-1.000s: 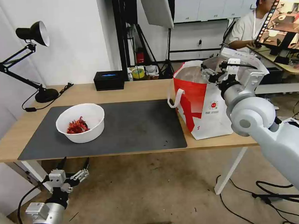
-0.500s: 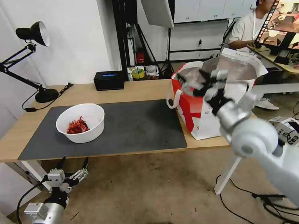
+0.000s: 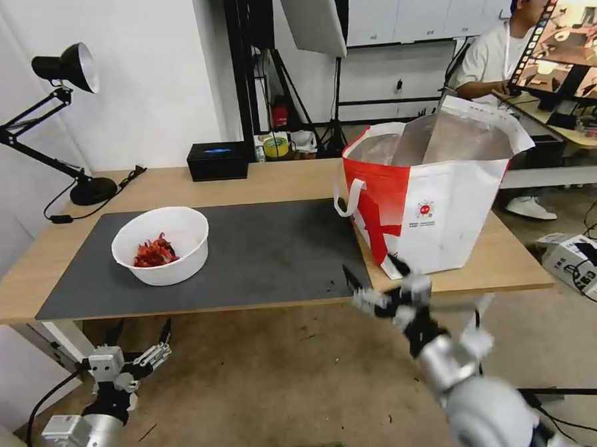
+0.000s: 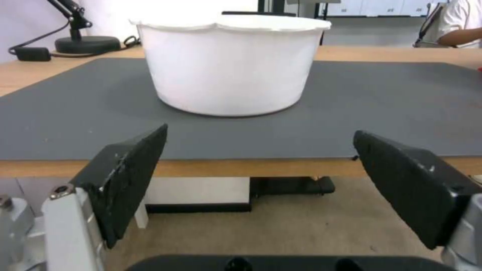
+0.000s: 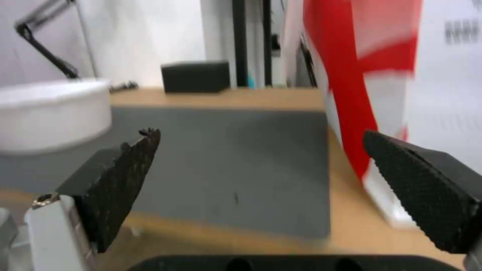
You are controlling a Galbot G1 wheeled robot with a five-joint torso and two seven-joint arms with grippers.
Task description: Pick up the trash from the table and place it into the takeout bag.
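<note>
The white bowl point(image 3: 161, 245) with red scraps point(image 3: 154, 252) sits on the dark grey mat point(image 3: 260, 252), toward the end of the mat nearest the black desk lamp point(image 3: 66, 122). The mat lies on the light-wood table point(image 3: 176, 183). At the mat's other end, just off its edge, the red-and-white takeout bag point(image 3: 431, 203) stands upright on the table with its silver-lined mouth open.

The left claw point(image 3: 139, 333) hangs below the table's front edge, in front of the bowl, its fingers spread wide and holding nothing; its wrist view looks level at the bowl's side point(image 4: 228, 67) across the mat point(image 4: 376, 105).

The right claw point(image 3: 376, 278) is at the table's front edge by the mat's corner nearest the bag, also wide apart and empty. Its wrist view shows the bag point(image 5: 382, 75) close on one side, the bowl point(image 5: 50, 113) farther off on the other.
</note>
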